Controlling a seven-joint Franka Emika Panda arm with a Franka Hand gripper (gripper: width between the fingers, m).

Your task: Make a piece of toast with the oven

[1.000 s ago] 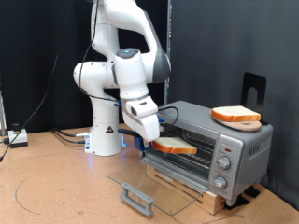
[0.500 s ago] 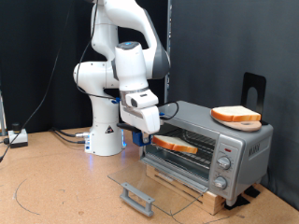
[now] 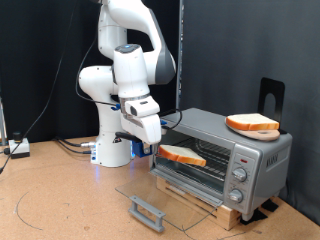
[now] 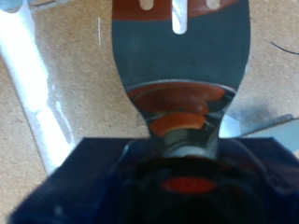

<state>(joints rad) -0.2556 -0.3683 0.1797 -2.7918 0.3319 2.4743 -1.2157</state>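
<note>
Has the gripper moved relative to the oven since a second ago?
Yes. The gripper has drawn back toward the exterior view's left, away from the oven, with a piece of toast at its open front.

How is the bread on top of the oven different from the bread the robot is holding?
The slice on top lies flat on a round board on the oven roof; the held slice hangs in the air in front of the open oven mouth. The slice on top touches nothing but the board; the held slice sits at the hand, which seems to grip one edge. The held slice is lower down. Both are pale with orange-brown crusts.
</note>
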